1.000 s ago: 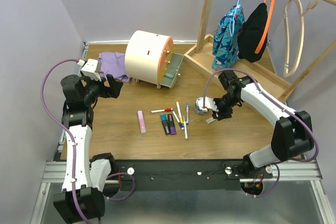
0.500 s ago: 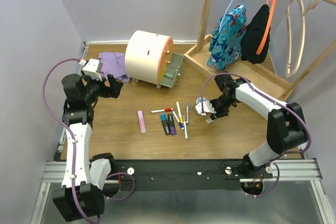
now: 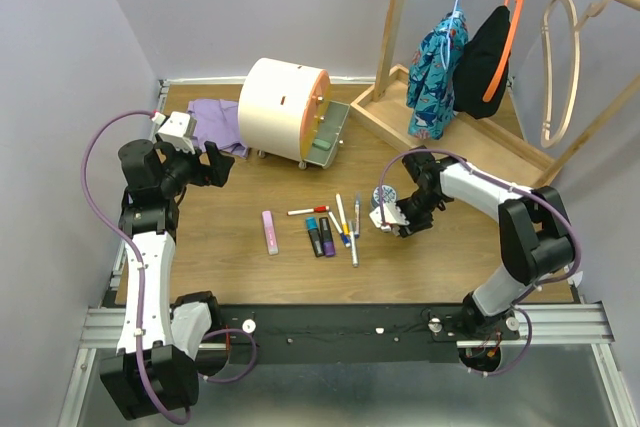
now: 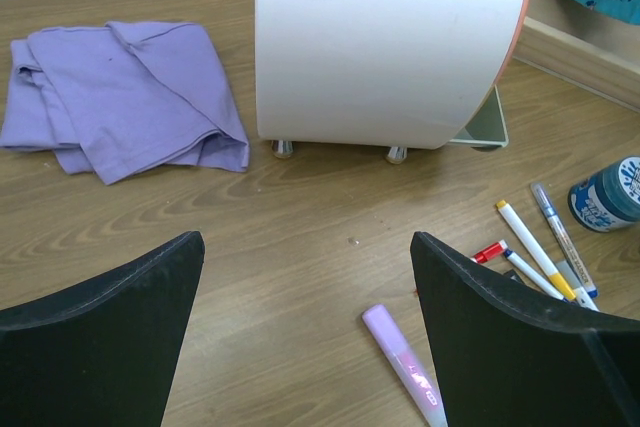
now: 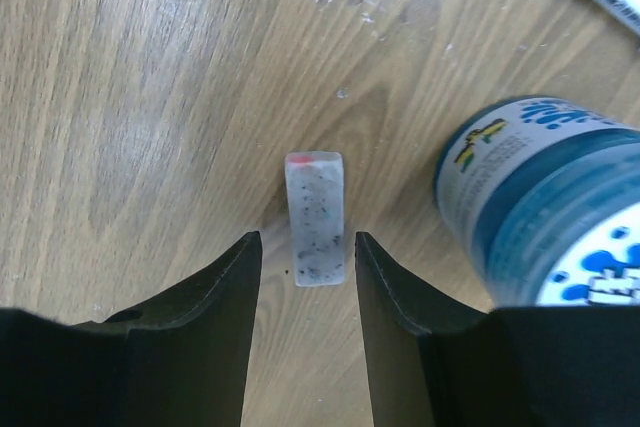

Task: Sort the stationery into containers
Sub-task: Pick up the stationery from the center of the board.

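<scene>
Tabletop is carrying one cream chest, one purple cloth, one pink bar, two stubby markers, five thin pens as far as overlap allows, one round tin and one speckled eraser. Two garments are hanging on one rack.

Bright, even light with soft shadows; both wrist views blur near the lens.

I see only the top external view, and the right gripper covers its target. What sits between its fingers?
Observer: A small speckled white block with a red end, lying flat. The right gripper is open, with a gap on either side.
Operator: Where is the tin?
Observer: Just outside one finger, upright, with a blue label.
Operator: And the left gripper?
Observer: Open wide, holding nothing.
</scene>
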You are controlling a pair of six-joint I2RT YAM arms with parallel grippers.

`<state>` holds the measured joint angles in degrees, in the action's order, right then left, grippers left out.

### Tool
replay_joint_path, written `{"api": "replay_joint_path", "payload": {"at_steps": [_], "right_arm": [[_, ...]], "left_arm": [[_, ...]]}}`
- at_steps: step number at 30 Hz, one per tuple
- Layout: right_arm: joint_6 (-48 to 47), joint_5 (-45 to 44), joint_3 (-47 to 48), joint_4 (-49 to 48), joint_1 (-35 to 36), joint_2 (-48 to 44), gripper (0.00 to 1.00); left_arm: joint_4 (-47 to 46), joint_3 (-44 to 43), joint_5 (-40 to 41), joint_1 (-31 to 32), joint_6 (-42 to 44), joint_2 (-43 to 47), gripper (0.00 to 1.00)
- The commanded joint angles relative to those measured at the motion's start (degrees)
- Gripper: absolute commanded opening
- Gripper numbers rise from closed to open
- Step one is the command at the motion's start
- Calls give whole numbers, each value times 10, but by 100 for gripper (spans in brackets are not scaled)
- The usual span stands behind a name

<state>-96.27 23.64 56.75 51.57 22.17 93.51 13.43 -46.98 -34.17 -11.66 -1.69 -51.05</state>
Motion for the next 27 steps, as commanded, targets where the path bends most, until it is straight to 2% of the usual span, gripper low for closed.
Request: {"api": "replay_joint_path", "payload": {"at_steps": [1,3,6,7,9,13,15,17,18,19,21,22,24,25,27], "right_arm": [[-16,-16,-23,-32,3,13,47],[-13,-19,-27,-40,3,17,44],[-3,-21,-26,-41,3,29,33],[0,-21,-23,-33,4,30,26],[6,-11,-14,-18,3,18,23],[31,53,66,95,3,-39,22],[53,115,142,133,3,-66,22],[124,189,219,158,3,-72,21],[182,211,236,139,3,-73,21],[325,228,250,74,3,-73,21],[465,265,267,1,4,-64,21],[600,272,269,-76,3,-47,20],[726,273,277,-143,3,-17,20],[831,274,281,-197,2,16,20],[920,287,288,-244,-1,49,20]], "left_arm": [[7,-4,7,-6,6,-3,93],[7,-6,7,-7,5,-5,93],[4,-6,7,-7,1,-8,93],[3,-7,6,-7,0,-9,93],[5,-9,4,-7,-1,-10,93],[12,-23,-3,-7,2,-10,93],[13,-28,-7,-7,1,-12,93],[6,-35,-12,-7,-3,-16,93],[3,-36,-14,-7,-7,-18,93],[-1,-38,-14,-7,-15,-19,93],[-14,-40,-16,-6,-24,-22,93],[-17,-44,-17,-7,-31,-24,93],[-19,-51,-16,-7,-37,-28,93],[-18,-58,-15,-7,-41,-31,93],[-13,-65,-13,-7,-43,-35,93]]}}
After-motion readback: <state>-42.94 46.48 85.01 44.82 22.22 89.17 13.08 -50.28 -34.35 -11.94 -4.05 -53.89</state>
